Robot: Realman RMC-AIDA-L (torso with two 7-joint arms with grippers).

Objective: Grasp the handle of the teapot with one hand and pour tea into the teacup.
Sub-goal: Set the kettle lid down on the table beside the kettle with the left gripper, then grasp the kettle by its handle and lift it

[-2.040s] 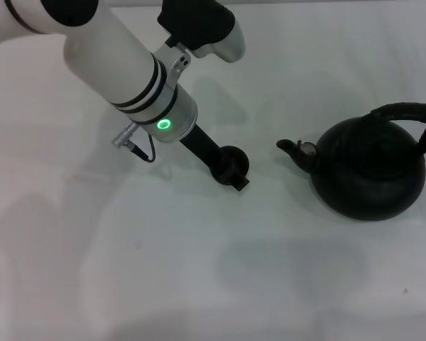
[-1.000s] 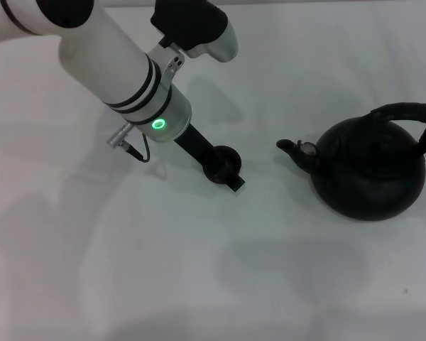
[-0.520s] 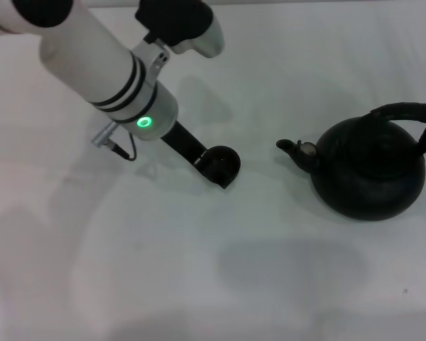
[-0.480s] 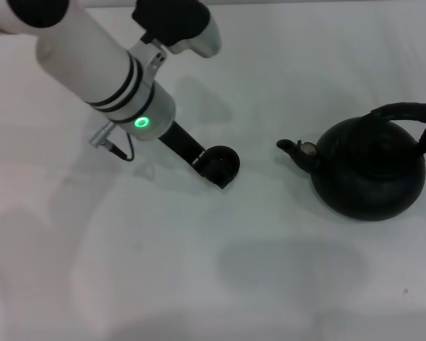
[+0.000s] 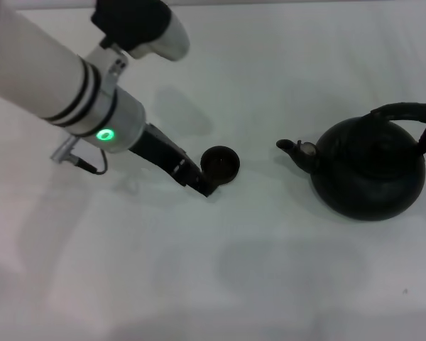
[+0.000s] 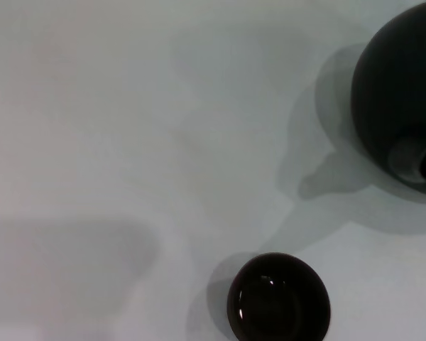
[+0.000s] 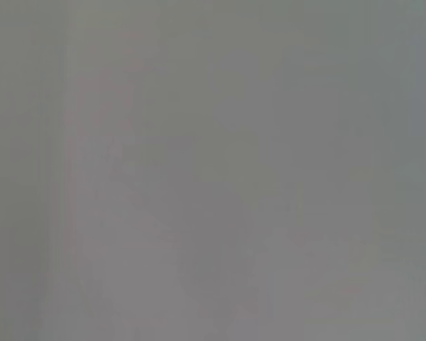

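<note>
Table: plain white top (image 5: 199, 284), carrying only the cup and the pot; soft shadows of the arm fall across it.
Path between cup and pot: bare white surface between the spout and the cup, nothing standing in it.
Teacup: small dark cup (image 5: 220, 164) upright near the middle of the table, left of the spout and apart from it; seen from the left wrist (image 6: 278, 297) its inside looks glossy.
Teapot: squat black pot (image 5: 369, 170) on the table at the right side, spout (image 5: 292, 148) with a pale tip aimed left toward the cup.
Handle: ribbed black arch (image 5: 412, 117) rising over the pot's top, nothing gripping it.
Left gripper: dark tip (image 5: 199, 182) low over the table just beside the cup's lower-left edge; contact with the cup cannot be told. Holds nothing that shows. Fingers too dark and foreshortened to judge, so open or closed cannot be told.
Left arm: white sleeve with black bands and a green light (image 5: 103, 133), reaching in from the upper left.
Right arm: out of sight from the head; its wrist camera gives only a featureless grey field.
</note>
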